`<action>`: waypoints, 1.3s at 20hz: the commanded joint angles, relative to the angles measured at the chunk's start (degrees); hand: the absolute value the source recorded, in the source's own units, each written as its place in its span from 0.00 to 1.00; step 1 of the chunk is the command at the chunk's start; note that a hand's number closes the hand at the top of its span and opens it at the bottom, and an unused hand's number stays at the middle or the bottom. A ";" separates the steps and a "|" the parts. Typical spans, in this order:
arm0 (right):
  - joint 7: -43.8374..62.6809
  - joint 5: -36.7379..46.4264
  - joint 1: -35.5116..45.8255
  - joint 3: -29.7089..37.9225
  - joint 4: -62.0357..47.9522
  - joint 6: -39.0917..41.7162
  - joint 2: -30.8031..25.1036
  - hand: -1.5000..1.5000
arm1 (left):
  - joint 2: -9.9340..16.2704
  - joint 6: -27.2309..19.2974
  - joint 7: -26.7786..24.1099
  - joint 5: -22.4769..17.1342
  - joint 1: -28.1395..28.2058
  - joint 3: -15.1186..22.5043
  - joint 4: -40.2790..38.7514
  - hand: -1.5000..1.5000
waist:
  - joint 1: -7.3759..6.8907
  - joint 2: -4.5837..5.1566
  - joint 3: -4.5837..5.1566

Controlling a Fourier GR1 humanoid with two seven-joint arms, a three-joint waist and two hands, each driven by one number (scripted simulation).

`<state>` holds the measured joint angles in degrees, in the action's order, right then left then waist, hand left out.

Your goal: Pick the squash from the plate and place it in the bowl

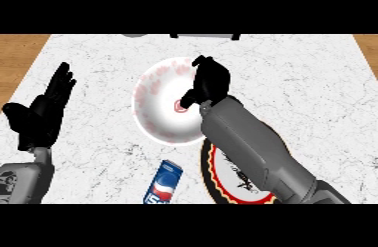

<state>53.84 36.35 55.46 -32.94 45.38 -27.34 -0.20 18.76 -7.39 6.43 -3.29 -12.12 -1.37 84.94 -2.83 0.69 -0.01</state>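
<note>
Over the white bowl (pixel 159 103): right hand (pixel 209 81), fingers curled, contents hidden; squash not visible. Behind its forearm, dark-rimmed plate (pixel 221 183); blue can (pixel 165 183) alongside. Far left, left hand (pixel 40 111) open, resting.

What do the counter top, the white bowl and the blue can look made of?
Counter top: looks like white marble or a stone-look slab, going by the fine grey veining; matte. White bowl: probably glazed ceramic, smooth white with pink speckled bands. Blue can: likely printed metal, a drink-can shape with a red, white and blue logo.
</note>
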 commanded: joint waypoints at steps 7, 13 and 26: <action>-14.59 -9.14 -7.36 9.55 14.98 -27.71 0.19 0.00 | -0.63 -1.26 0.73 0.66 2.14 -0.12 2.38 0.50 | 1.62 -0.55 -0.24; -22.02 -15.29 -23.59 10.75 32.38 -24.33 -2.48 0.00 | -1.08 -2.21 1.31 1.54 2.59 -0.82 2.07 0.50 | 3.79 -0.95 -0.05; -40.19 -34.56 -57.33 14.18 65.53 -11.10 -15.00 0.00 | 0.80 1.44 3.86 -0.14 4.27 -4.00 5.41 0.50 | 3.31 -0.79 -0.03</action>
<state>18.71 6.56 4.30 -21.10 104.04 -41.71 -13.41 19.44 -6.37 8.23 -3.51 -6.76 -4.84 89.89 0.67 -0.19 -0.07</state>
